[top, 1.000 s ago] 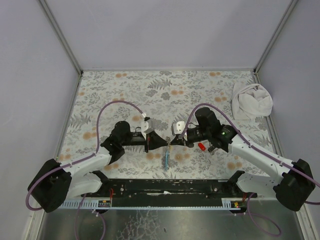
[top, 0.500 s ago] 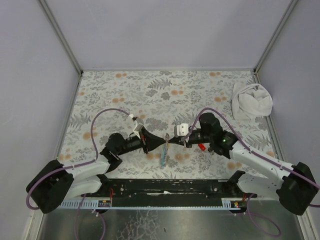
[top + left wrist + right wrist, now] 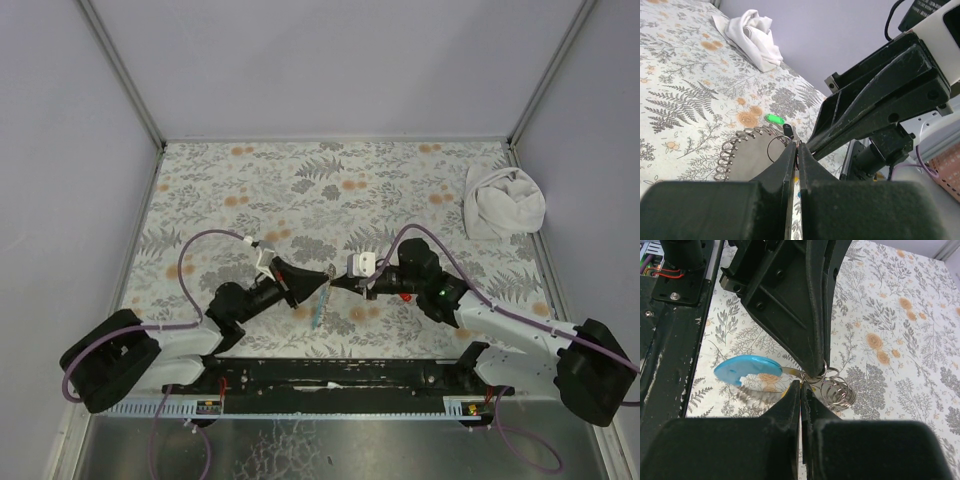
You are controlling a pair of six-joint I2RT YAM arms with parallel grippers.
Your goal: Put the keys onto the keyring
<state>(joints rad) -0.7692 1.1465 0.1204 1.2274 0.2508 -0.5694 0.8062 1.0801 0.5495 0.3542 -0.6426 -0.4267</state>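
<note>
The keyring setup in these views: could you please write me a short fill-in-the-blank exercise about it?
1. The left gripper and right gripper meet tip to tip, each with its jaws ___.
2. The white cloth lies in the table's far ___ corner.
3. The key beside the black key has a ___ head.
4. The keyring has a plastic part coloured light ___.
Missing words: shut; right; green; blue.

There are two claws, a left claw and a right claw, over one counter. Three keys show: one green key, one black key and one red key. There is one keyring and one cloth.
</note>
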